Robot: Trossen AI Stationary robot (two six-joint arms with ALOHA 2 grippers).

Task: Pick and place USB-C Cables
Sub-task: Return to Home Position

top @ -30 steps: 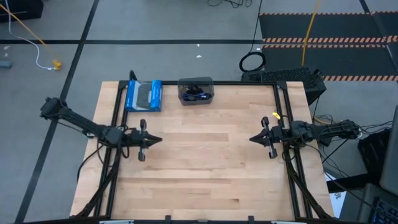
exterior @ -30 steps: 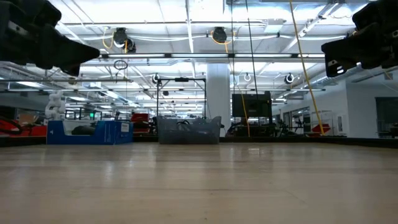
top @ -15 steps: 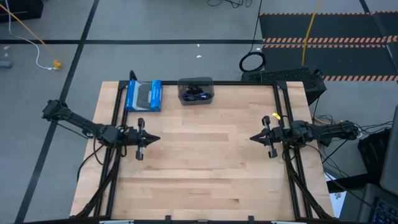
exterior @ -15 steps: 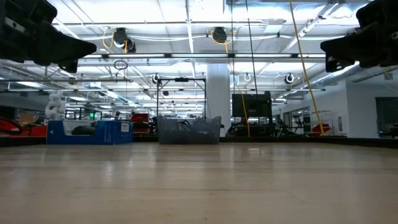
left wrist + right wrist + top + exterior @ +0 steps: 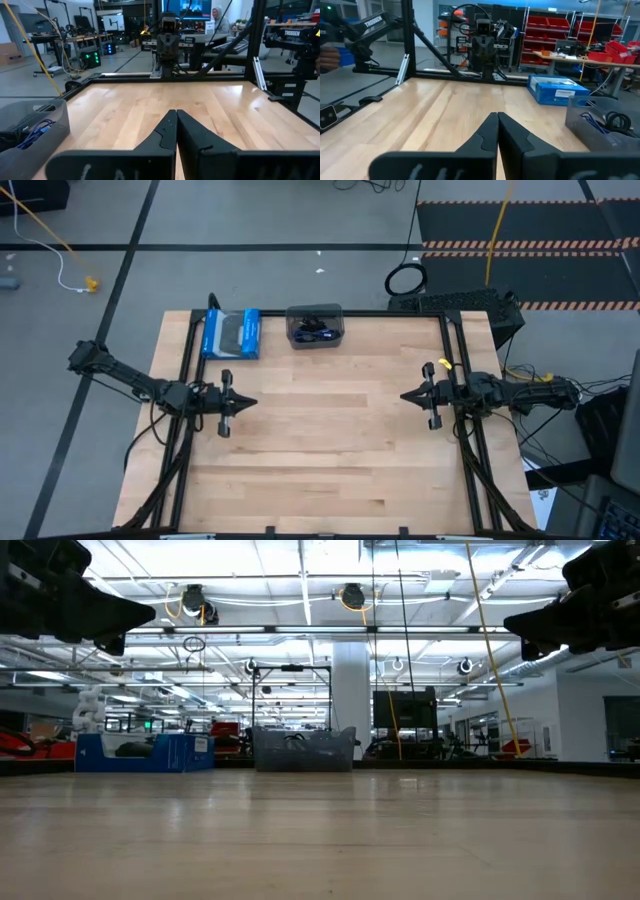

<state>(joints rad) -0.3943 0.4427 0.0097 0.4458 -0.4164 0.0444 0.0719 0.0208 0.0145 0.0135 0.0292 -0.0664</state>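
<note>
The USB-C cables point(image 5: 313, 331), black and blue-purple, lie bundled inside a clear grey bin point(image 5: 316, 310) at the table's far edge, middle. The bin also shows in the left wrist view point(image 5: 30, 135) and the right wrist view point(image 5: 605, 122), with cables point(image 5: 607, 121) inside. My left gripper point(image 5: 250, 404) hovers shut and empty over the table's left side. My right gripper point(image 5: 404, 398) hovers shut and empty over the right side. Both point toward the table's middle, well above the wood in the low view.
A blue box point(image 5: 231, 334) lies left of the bin at the far edge. A black frame rail point(image 5: 300, 313) runs around the table. A black cable ring point(image 5: 405, 279) and a yellow cord point(image 5: 495, 230) lie on the floor beyond.
My left gripper has barely moved. My right gripper has shifted slightly toward the far edge and the middle. Both stay shut.
</note>
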